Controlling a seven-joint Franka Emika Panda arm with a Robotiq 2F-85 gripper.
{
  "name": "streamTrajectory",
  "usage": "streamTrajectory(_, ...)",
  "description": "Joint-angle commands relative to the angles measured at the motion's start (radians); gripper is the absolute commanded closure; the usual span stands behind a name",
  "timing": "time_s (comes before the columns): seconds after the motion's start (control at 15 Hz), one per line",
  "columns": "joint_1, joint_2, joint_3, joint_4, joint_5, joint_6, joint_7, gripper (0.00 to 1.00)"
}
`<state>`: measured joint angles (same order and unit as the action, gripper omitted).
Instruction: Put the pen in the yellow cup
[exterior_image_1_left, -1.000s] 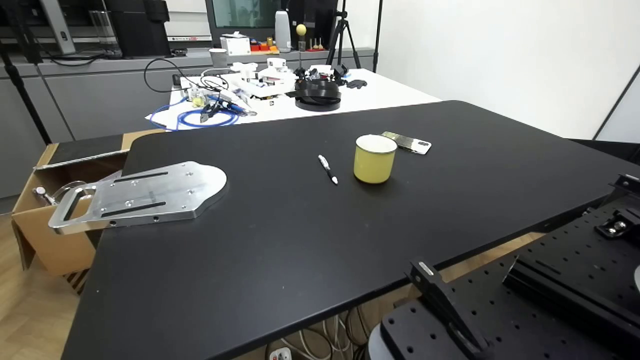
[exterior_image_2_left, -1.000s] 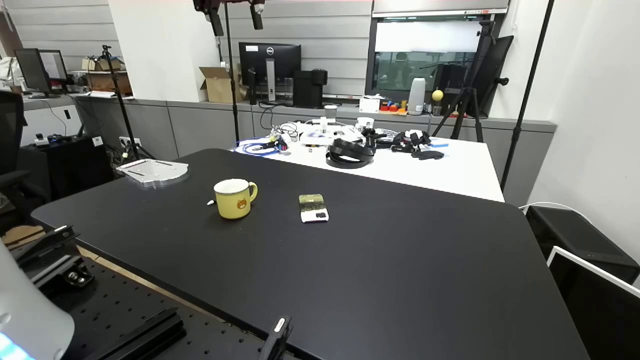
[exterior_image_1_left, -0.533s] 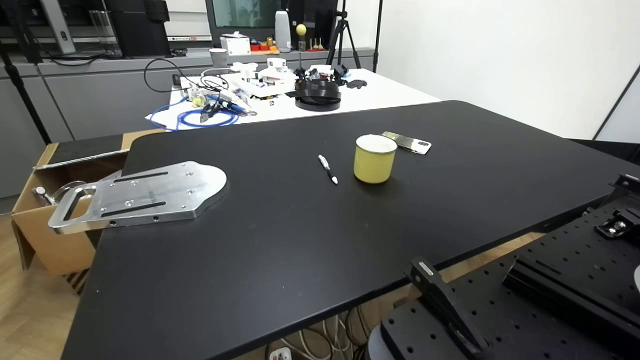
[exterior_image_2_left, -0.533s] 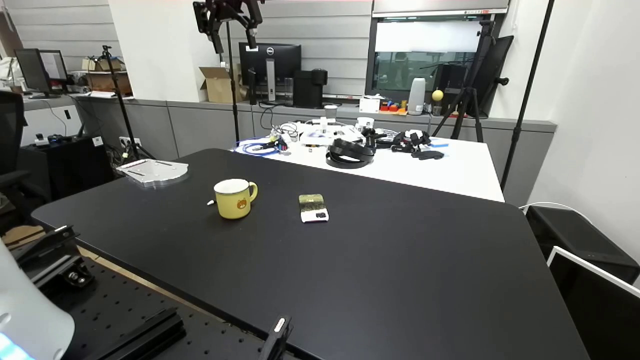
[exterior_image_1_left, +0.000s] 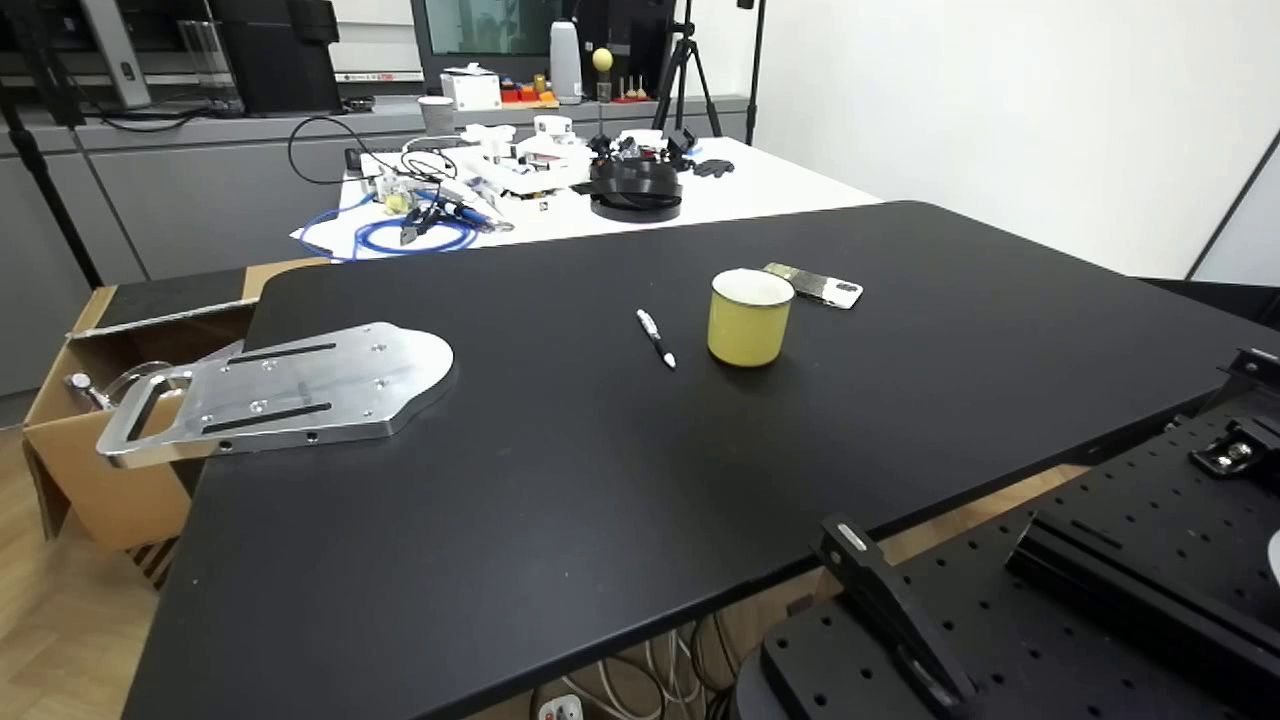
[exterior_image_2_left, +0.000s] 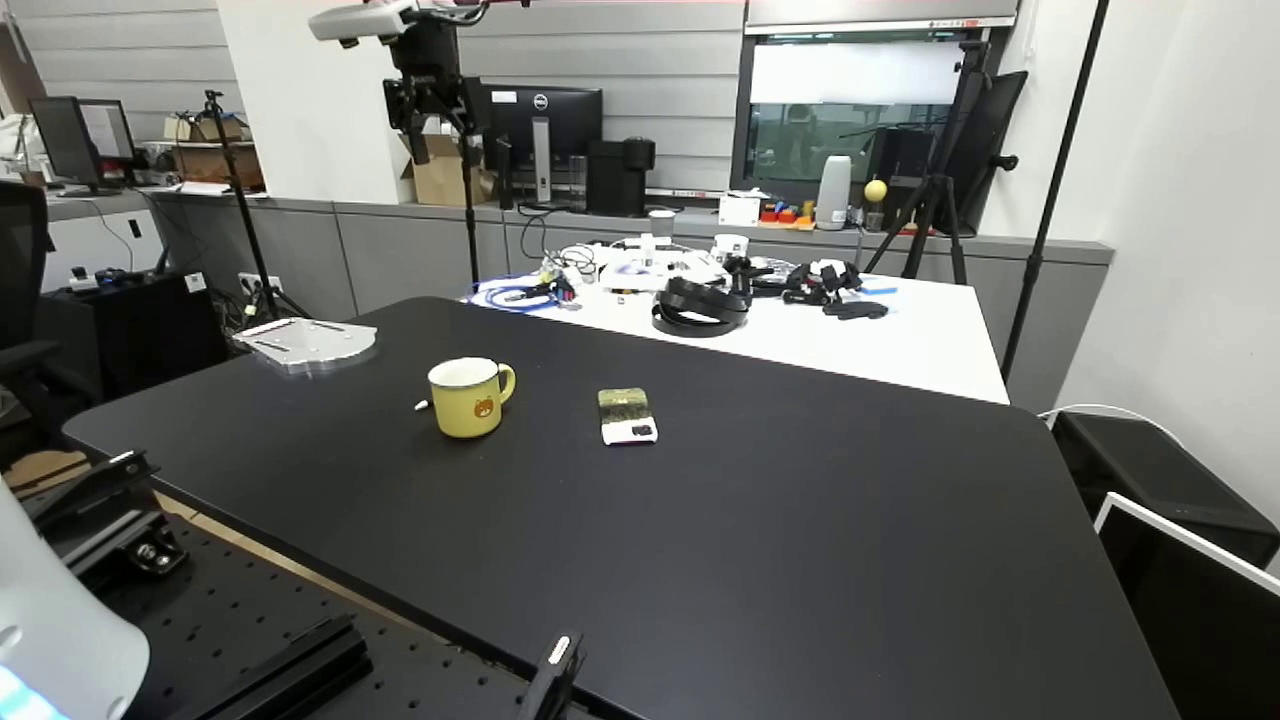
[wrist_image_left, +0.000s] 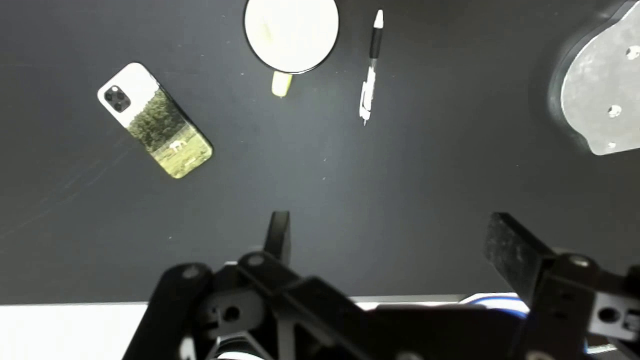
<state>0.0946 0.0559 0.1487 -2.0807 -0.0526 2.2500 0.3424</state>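
The pen (exterior_image_1_left: 656, 338) lies flat on the black table, white with a dark grip, beside the yellow cup (exterior_image_1_left: 748, 318). The cup stands upright; its handle and bear print show in an exterior view (exterior_image_2_left: 468, 400), where it hides most of the pen and only the white tip (exterior_image_2_left: 422, 405) shows. In the wrist view the cup (wrist_image_left: 292, 32) is cut off by the top edge, with the pen (wrist_image_left: 371, 67) to its right. My gripper (wrist_image_left: 390, 220) is open with nothing between its fingers. It hangs high above the table in an exterior view (exterior_image_2_left: 446, 140).
A phone (wrist_image_left: 156, 120) lies flat near the cup. A silver metal plate (exterior_image_1_left: 300, 385) lies at the table's edge. A white table (exterior_image_2_left: 900, 350) with cables and clutter adjoins the black table (exterior_image_2_left: 800, 520). A cardboard box (exterior_image_1_left: 110, 470) stands beside it.
My gripper has come down from the top edge of an exterior view, and more of the wrist now shows. The pen, cup and phone have not moved.
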Motion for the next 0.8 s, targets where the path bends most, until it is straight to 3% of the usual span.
streamTrajectory(0.0, 0.033, 0.098, 0.000, 0.020, 0.075, 0.104, 0.007, 0.00)
streamTrajectory(0.27, 0.051, 0.200, 0.004, 0.012, 0.164, 0.205, -0.076, 0.00)
streamTrajectory(0.73, 0.080, 0.367, -0.028, 0.021, 0.124, 0.299, -0.109, 0.00)
